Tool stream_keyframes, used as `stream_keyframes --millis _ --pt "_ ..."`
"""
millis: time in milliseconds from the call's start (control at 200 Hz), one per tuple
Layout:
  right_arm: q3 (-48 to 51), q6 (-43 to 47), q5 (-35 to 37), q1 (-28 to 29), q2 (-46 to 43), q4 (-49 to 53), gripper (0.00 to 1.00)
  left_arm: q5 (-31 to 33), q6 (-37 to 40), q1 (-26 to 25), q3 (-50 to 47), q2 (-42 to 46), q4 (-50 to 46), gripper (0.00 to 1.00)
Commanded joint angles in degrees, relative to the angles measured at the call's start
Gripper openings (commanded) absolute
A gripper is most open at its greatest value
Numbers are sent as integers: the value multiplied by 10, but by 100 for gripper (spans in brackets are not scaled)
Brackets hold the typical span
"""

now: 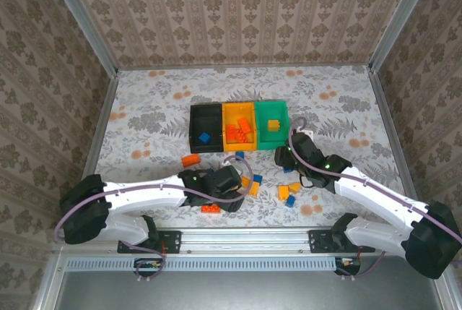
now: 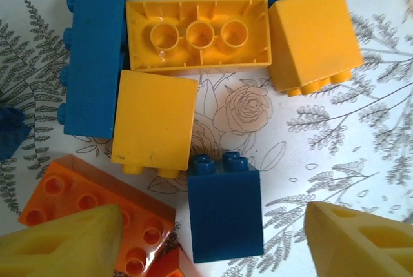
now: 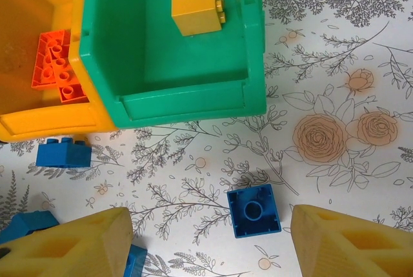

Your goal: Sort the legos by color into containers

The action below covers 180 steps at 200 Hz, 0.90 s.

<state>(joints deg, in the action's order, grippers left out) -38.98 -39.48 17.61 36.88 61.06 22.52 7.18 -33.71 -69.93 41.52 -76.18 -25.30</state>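
Roughly a third done, by my count. Black bin (image 1: 193,126) holds one blue brick (image 1: 204,137). Orange bin (image 1: 240,105) holds a pile of red-orange bricks (image 1: 238,133). Green bin (image 1: 271,103) holds one yellow brick (image 1: 273,124). So blue goes to black, red-orange to orange, yellow to green, as I read it.

About a dozen legos are loose on the table (image 1: 346,108). A red-orange one (image 1: 191,160) lies at 6 o'clock of the black bin, a second red-orange one (image 1: 211,209) further toward 6. A mixed cluster sits at 6 o'clock of the orange bin.

Left end effector (image 2: 216,251) is spread wide and empty over that cluster. A small blue block (image 2: 226,209) stands between its fingers, a long blue block (image 2: 93,57) at 10 o'clock, an upturned yellow block (image 2: 197,35) at 12.

Right end effector (image 3: 213,248) is also wide and empty. An upturned blue square (image 3: 254,209) lies at its 1 o'clock, at 6 o'clock of the green bin. Yellow and blue strays (image 1: 283,192) lie by the right arm.
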Motion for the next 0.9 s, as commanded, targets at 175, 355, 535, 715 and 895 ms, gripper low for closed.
stream_keyframes --millis 175,355,535,715,895 --pt "6 -6 11 -5 -24 18 68 35 35 -30 44 -61 -19 67" --pt "8 -5 9 -8 -32 20 68 38 31 -31 49 -81 -29 62" --pt "9 -3 10 -9 -38 22 68 43 29 -35 54 -102 -37 58" --pt "9 -3 6 -13 -39 21 68 49 25 -41 63 -131 -49 55" --pt "12 -5 2 -17 -39 20 68 55 23 -44 71 -129 -64 50"
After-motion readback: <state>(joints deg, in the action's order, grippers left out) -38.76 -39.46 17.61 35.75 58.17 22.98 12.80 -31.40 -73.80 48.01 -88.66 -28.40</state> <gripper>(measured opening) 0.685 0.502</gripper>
